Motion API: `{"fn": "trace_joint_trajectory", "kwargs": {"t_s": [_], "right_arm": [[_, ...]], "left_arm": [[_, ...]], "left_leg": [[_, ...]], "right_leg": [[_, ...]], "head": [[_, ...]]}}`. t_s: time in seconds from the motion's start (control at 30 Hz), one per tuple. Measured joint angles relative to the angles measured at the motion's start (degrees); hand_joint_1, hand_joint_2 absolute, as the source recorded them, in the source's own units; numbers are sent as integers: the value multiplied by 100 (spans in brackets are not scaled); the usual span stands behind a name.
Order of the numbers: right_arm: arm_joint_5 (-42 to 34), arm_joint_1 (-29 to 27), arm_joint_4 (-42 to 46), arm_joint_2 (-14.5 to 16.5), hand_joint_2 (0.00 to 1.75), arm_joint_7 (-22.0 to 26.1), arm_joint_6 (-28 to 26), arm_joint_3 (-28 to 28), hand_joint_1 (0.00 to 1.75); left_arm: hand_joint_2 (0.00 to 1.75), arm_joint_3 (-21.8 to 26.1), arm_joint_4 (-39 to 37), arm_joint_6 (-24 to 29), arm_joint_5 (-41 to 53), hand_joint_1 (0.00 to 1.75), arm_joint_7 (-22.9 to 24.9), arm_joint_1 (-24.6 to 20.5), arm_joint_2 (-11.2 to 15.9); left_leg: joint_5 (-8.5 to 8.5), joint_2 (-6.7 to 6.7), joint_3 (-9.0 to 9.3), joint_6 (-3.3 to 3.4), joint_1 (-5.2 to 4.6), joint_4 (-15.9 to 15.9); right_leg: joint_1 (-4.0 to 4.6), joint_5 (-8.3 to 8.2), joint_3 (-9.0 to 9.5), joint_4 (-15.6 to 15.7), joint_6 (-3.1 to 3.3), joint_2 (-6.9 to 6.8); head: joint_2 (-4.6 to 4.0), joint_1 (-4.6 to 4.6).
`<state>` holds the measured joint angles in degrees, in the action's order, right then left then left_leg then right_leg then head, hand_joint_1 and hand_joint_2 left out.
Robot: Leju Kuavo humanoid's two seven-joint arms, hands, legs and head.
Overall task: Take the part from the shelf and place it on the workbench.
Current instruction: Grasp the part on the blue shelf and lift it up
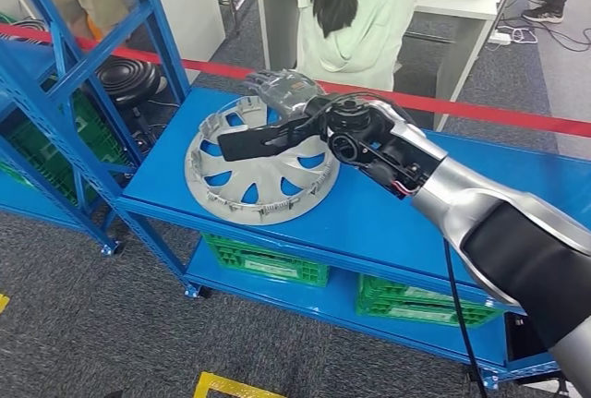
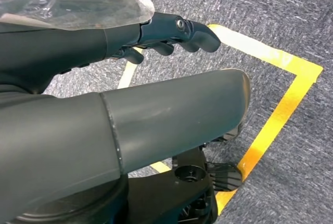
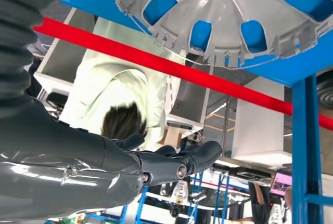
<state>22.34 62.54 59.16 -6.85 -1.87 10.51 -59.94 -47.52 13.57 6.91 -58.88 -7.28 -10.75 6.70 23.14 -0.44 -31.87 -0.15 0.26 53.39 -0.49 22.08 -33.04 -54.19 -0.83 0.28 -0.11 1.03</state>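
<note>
**Hand over the wheel cover, lift not yet made**

A workshop floor of grey carpet marked with yellow tape fills the lower part of the head view; a blue shelf (image 1: 391, 223) runs across the middle of the frame, with green crates (image 1: 268, 262) on its lower level and a red barrier tape (image 1: 488, 112) behind it; beyond the tape, at the top centre, a person in a pale hooded top (image 1: 362, 19) sits at a white surface (image 1: 460, 1).

The part, a silver wheel cover (image 1: 258, 190), lies flat on the top level of the shelf, left of centre in the head view; the right hand (image 1: 279, 126) reaches in from the right and hovers over it, its fingers stretched out at the cover's far rim; in the right wrist view the fingers (image 3: 184, 164) are straight and apart, with nothing between them, and the wheel cover's rim (image 3: 235, 21) sits clear of them; so the hand seems open and holds nothing; whether any fingertip touches the cover I cannot tell.

The left hand (image 2: 173, 31) hangs over the carpet with fingers loosely extended and nothing in them.

By my reading the task is at its start: the reach is made, while the grasp, the lift and the carry to the workbench are all left; the workbench itself cannot be identified, and the near edge of the cover is in plain view.
</note>
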Motion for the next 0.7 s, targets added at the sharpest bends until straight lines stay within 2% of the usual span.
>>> {"fn": "trace_joint_trajectory", "kwargs": {"t_s": [0.43,0.7], "right_arm": [[3,43,44,-54,175,-8,13,-213,0],[-181,157,302,-181,175,-314,378,-346,0]], "left_arm": [[0,0,0,0,1,0,0,0,13],[0,0,0,41,21,0,0,-9,20]], "left_leg": [[0,1,0,0,0,0],[0,2,1,0,0,1]], "right_leg": [[0,0,0,0,0,1],[0,0,-1,0,0,1]], "head": [[0,-1],[0,-1]]}}
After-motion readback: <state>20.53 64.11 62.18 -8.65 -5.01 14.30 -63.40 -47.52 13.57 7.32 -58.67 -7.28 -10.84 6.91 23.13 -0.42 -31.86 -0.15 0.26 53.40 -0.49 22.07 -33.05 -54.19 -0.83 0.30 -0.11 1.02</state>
